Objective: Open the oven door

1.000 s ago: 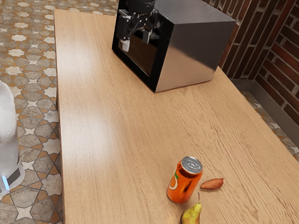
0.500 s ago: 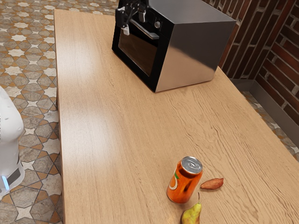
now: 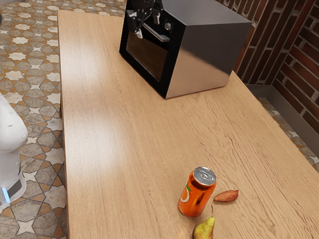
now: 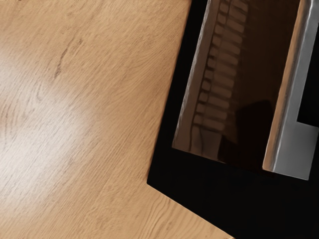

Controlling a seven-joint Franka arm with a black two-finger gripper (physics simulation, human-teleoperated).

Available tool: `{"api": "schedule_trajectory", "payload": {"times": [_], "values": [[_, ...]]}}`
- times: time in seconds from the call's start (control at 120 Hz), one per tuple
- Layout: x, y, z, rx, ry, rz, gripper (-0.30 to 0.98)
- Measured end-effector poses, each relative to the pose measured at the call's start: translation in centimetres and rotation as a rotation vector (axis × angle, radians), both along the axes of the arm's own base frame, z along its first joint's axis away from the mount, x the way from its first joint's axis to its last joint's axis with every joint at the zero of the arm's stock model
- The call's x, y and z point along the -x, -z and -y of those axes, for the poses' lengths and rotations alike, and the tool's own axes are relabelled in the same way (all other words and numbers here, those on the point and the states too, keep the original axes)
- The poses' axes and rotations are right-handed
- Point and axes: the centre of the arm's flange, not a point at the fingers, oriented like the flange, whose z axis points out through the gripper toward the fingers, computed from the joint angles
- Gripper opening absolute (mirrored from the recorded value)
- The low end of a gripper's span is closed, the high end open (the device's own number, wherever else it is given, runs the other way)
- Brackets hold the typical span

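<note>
the oven door [image 3: 147, 56] was seen closed, upright on the front of the oven [image 3: 207, 57], at the far end of the table [image 3: 109, 124]. the jaws were held spread near the door's upper part, close to the bar handle [image 3: 160, 36], with nothing pinched between them; whether the bar was touched by either side could not be told. in the wrist view the handle was shown standing out in front of the dark glass, one end of it in sight. the step in hand was judged to be the lining up of the jaws with the bar, with none of the opening done. if they were closed from too far out, the bar would probably be missed or nipped only by the tips, and lost once pulling was begun. if they were pushed in badly aligned, the door face could be struck or the oven shoved back. a straight pull, where a downward arc was likely needed by a door hinged low, could let the bar be wrenched free or the oven be dragged. the knob [image 3: 168, 26] near the handle might also be knocked. little danger was posed to the can [image 3: 194, 196] and pear [image 3: 204, 229], well apart.
</note>
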Motion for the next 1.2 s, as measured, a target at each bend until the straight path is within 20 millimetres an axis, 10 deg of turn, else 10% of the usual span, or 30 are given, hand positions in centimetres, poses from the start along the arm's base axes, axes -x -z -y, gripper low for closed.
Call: {"api": "schedule_trajectory", "payload": {"times": [0.667, 1.2], "values": [[-0.7, 2.1, -5.5, -0.058, 0.028, -0.009, 0.69], [-1.3, 0.9, -3.8, -0.088, 0.095, 0.007, 0.69]]}}
